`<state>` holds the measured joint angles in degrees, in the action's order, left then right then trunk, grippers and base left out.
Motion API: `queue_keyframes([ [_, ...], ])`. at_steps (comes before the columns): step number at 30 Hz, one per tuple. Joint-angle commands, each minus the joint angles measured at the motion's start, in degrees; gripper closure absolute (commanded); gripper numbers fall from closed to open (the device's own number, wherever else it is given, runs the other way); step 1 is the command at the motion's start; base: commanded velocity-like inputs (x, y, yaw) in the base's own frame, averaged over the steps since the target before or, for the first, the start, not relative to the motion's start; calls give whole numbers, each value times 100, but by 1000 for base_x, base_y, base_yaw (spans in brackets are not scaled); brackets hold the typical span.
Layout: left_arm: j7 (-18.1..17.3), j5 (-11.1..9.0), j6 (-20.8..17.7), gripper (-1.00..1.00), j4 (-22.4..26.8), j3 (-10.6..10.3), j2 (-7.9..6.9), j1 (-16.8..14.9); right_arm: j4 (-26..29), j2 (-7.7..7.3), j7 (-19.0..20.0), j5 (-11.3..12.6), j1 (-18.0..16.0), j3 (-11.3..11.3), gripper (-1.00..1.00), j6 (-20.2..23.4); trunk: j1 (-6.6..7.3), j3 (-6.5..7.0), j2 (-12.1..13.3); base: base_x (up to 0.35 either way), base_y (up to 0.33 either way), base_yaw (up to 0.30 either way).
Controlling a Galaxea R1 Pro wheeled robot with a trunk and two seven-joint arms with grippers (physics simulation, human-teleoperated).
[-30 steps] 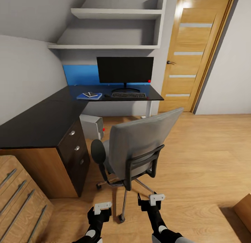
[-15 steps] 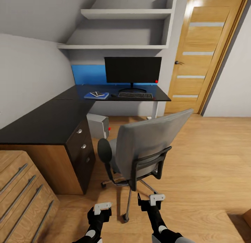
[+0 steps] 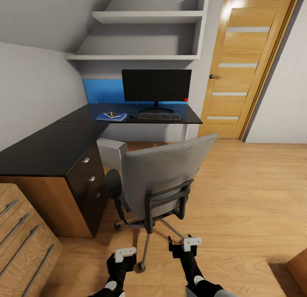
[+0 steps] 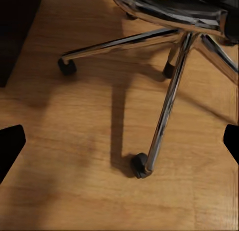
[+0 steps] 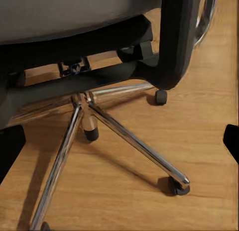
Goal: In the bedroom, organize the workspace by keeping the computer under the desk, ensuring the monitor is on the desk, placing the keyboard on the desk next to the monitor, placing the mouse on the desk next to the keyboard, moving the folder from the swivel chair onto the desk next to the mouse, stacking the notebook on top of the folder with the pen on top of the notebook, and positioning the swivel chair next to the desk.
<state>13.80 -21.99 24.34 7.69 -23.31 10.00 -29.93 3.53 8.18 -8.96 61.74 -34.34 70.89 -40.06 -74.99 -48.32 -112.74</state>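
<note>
The swivel chair [image 3: 160, 179] is seen turned back-on just beside the desk [image 3: 47, 149] drawers, apparently for a push, with open floor to its right, while the left gripper [image 3: 125, 253] and right gripper [image 3: 190, 242] are held spread and empty behind it.

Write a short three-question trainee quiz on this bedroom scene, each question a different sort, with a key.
1. True or false: the folder lies on the swivel chair.
2. The keyboard lies: A) in front of the monitor; B) on the floor; C) on a shelf.
3. Fill in: the computer stands ____ the desk.

Key: 1 false, it is on the desk; 2 A; 3 under.
</note>
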Motion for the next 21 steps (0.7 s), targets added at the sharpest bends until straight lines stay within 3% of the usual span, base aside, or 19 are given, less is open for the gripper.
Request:
queue_keyframes([
  [1, 35, -33, 19, -100, -5, -51, 0, -5, 7, -1, -53, 5, -2, 48, -100, -2, 1, -5, -2, 0, -307, 1],
  [11, 35, -33, 20, -100, -8, -51, 0, -5, 7, -1, -53, 5, -2, 51, -100, -2, 1, -5, -2, 0, -253, 0],
  [16, 35, -33, 25, -100, -10, -48, 0, -5, 7, -1, -53, 5, -2, 55, -100, -2, 1, -5, -2, 3, -40, 0],
  [21, 35, -33, 27, -100, -13, -49, 0, -5, 7, -1, -53, 5, -2, 57, -100, -2, 1, -5, -2, 168, 140, 0],
])
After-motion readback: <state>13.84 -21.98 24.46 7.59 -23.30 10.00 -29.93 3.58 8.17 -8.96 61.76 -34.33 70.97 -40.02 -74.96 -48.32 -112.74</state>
